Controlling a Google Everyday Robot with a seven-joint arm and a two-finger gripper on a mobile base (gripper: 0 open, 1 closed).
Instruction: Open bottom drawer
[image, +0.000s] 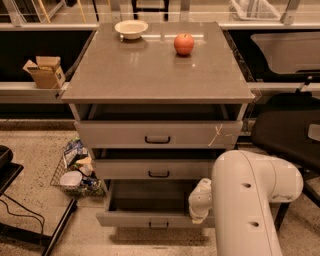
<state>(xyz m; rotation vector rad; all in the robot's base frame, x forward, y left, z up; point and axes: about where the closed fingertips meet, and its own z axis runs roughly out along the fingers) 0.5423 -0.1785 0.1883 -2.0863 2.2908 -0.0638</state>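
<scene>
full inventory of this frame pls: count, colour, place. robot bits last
cabinet: 1, grey, centre, three drawers
bowl: 1, pale, cabinet top, back left
apple: 1, red, cabinet top, back, right of the bowl
top drawer: 1, grey, black handle, pale mark at right
middle drawer: 1, grey, black handle
bottom drawer: 1, grey, pulled out, inside showing
cardboard box: 1, brown, ledge left of cabinet
wire basket: 1, holds packets, floor left of cabinet
chair: 1, black, right
arm: 1, white, lower right foreground
pincer: 1, white, at bottom drawer's right front
</scene>
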